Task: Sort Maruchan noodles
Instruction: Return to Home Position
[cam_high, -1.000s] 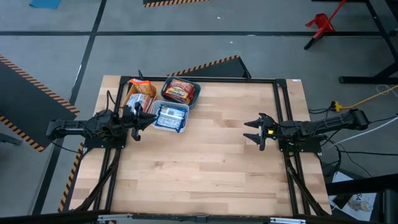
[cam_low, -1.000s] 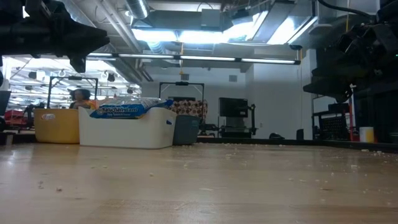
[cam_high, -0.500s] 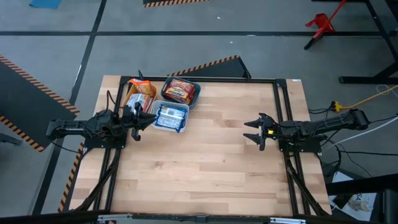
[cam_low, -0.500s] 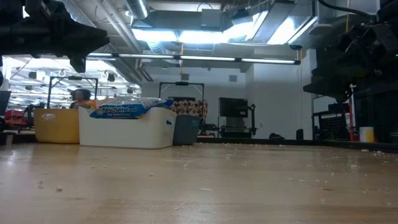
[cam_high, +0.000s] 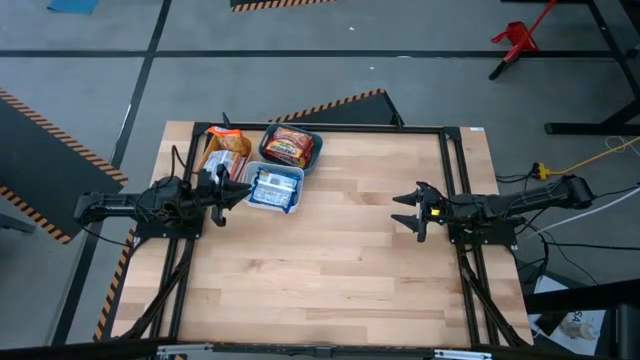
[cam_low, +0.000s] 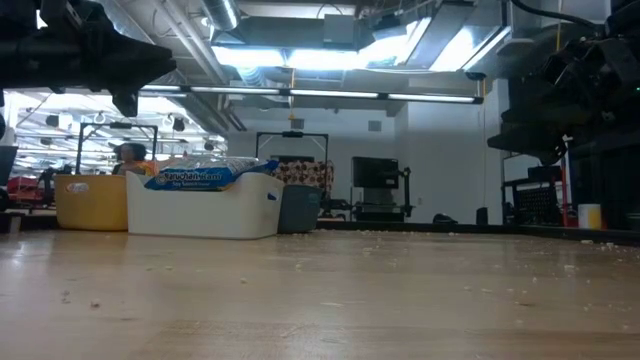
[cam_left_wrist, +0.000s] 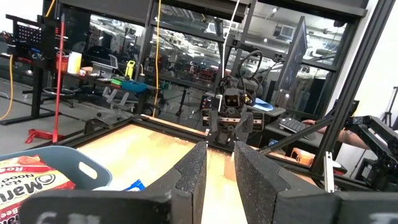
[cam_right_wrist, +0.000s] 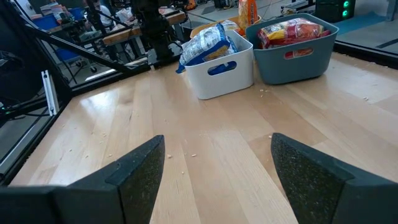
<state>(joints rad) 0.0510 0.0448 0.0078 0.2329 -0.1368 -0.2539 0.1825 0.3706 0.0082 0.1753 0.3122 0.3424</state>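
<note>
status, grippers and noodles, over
Left gripper open, empty, by bins. Right gripper open, empty. Noodles all binned. Nothing in the way.

The high view looks straight down on the whole surface (cam_high: 330, 260). The low view sits level with it, facing the room. Wrist views look across it; high, low and right wrist views share the white bin (cam_low: 200, 212).

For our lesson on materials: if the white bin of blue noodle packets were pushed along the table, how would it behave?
The white bin looks rigid and broad-based, so it would probably slide rather than tip. Its blue packets look light and stick up above the rim, so a sharp shove might spill one.
</note>
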